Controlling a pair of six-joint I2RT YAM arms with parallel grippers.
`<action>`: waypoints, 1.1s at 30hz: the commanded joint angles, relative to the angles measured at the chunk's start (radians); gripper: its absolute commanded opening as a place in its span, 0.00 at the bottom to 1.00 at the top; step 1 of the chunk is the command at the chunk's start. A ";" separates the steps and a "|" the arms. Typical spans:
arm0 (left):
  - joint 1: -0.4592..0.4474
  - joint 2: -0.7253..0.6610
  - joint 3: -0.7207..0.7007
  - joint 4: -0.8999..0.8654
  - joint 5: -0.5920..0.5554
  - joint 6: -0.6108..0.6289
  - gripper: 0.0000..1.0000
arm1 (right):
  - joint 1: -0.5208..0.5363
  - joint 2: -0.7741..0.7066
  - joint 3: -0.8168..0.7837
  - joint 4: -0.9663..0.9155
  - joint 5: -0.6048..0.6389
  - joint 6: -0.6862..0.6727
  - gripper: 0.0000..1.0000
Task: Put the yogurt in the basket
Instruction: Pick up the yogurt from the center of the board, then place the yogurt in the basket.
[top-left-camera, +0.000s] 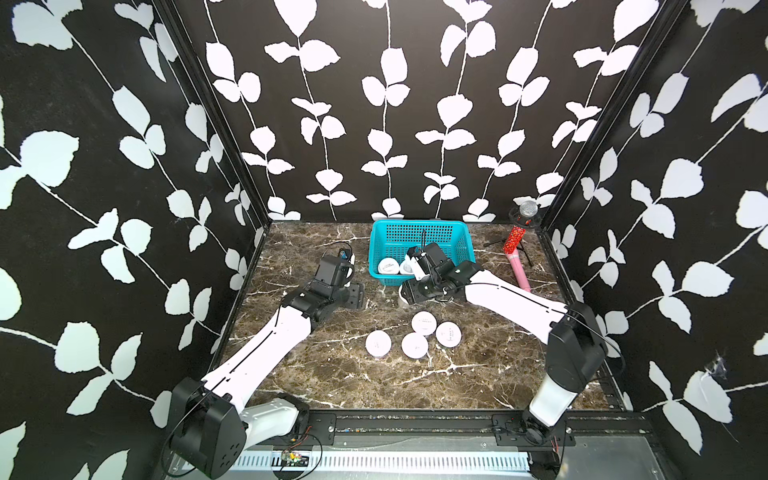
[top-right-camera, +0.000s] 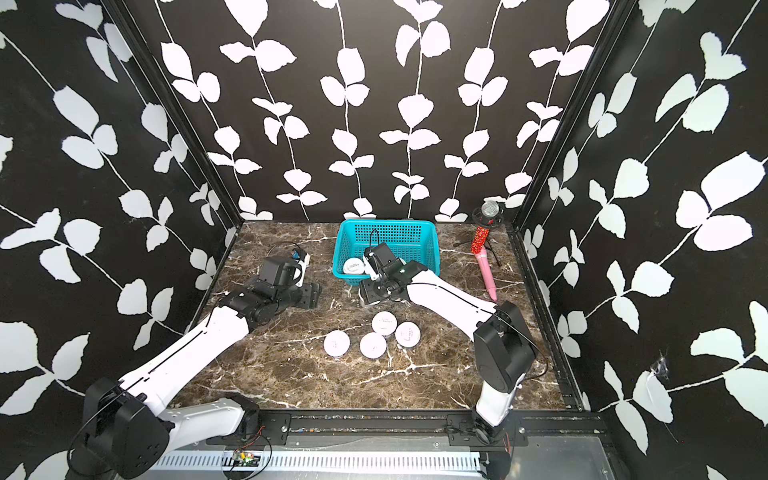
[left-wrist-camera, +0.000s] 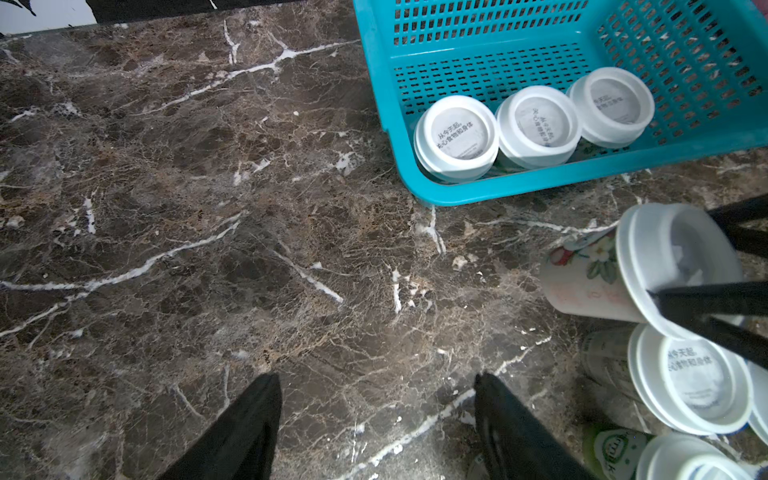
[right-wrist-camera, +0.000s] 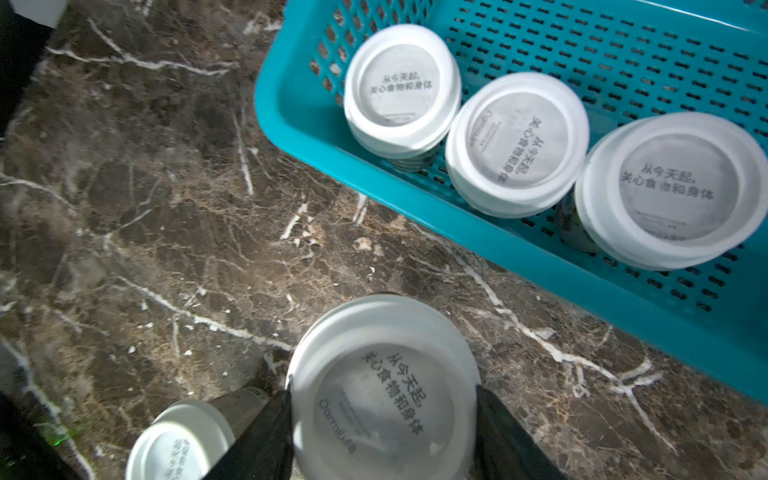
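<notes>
The basket (top-left-camera: 415, 223) sits just ahead of the right claw (right-wrist-camera: 382, 395), with three yogurt cups (right-wrist-camera: 517, 141) already inside; the right claw is part closed around a fourth cup (right-wrist-camera: 382, 332) just outside the basket, both fingers touching its lid; the left claw (left-wrist-camera: 376, 378), off to one side, is open and empty; four more cups (top-left-camera: 414, 345) wait behind the right claw; so five are left.

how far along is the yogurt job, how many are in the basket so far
Done: three yogurt cups stand inside the turquoise basket. In hand: the right gripper is closed on a fourth cup, just outside the basket. Left: four cups clustered on the marble table, untouched, plus getting the held one in. The left gripper is open and empty.
</notes>
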 joint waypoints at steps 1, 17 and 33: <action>0.006 -0.022 -0.011 -0.001 -0.006 0.008 0.74 | 0.005 -0.050 -0.027 0.070 -0.082 -0.018 0.64; 0.007 -0.028 -0.009 -0.003 -0.009 0.013 0.74 | -0.103 -0.204 -0.079 0.210 -0.217 0.054 0.64; 0.007 -0.028 -0.008 -0.001 -0.012 0.018 0.74 | -0.340 -0.338 -0.229 0.274 -0.047 0.166 0.64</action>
